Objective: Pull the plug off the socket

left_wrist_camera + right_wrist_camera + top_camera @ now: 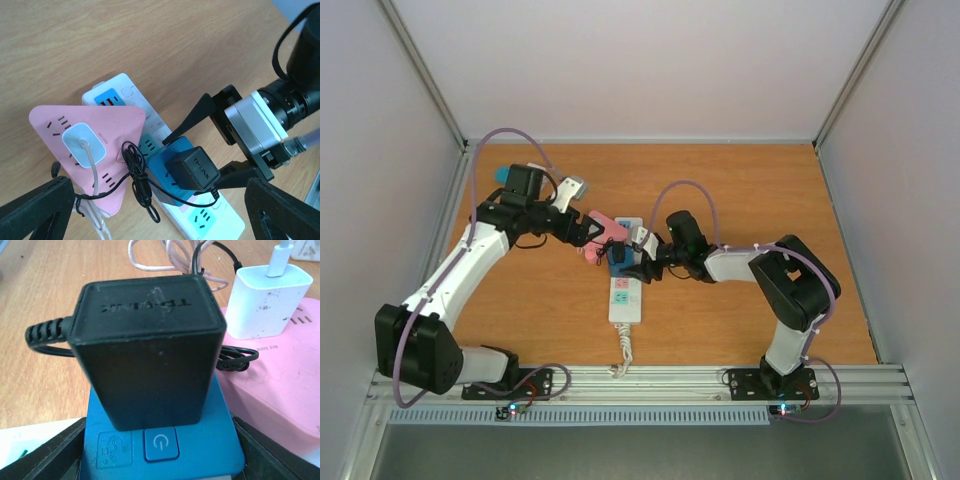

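Left wrist cam shows right gripper [192,161] loosely straddling the blue block under the black plug [196,169] on the socket [120,87], unclamped; top view hides that. Left gripper [588,233] gapes wide over the pink strip [120,120]

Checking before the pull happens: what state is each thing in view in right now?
black adapter: plugged in, upright on the blue block on the socket
white charger: plugged into the pink triangular strip
black cord: bunched in loose loops
right gripper: fingers open, flanking the blue block
left gripper: fingers open, empty
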Robot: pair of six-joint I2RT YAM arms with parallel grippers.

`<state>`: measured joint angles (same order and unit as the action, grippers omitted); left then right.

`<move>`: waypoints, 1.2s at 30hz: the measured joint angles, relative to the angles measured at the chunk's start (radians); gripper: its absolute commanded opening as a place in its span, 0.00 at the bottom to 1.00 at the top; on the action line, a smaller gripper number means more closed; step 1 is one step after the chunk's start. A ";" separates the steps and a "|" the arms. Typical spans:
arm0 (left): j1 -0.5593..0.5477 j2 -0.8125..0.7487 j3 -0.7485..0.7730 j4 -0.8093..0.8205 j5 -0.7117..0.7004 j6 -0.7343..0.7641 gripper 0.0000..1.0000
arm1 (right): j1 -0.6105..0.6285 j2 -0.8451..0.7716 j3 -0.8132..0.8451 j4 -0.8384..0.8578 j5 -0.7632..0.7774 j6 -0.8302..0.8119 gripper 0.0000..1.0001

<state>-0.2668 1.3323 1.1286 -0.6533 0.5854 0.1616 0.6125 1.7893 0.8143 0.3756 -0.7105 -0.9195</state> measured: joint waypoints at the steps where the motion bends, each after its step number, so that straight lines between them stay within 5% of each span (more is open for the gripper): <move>1: -0.004 0.000 0.000 0.000 -0.002 -0.015 0.93 | 0.004 0.000 -0.009 0.019 0.009 0.012 0.65; 12: -0.122 0.014 0.000 -0.002 -0.142 -0.123 0.82 | 0.054 0.014 -0.053 0.173 0.109 0.113 0.53; 36: -0.285 0.143 0.042 -0.053 -0.377 -0.177 0.45 | 0.127 0.044 -0.083 0.329 0.323 0.246 0.48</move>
<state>-0.5514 1.4757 1.1706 -0.7063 0.2081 -0.0151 0.7399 1.8336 0.7315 0.7044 -0.3870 -0.6739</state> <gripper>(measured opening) 0.491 0.660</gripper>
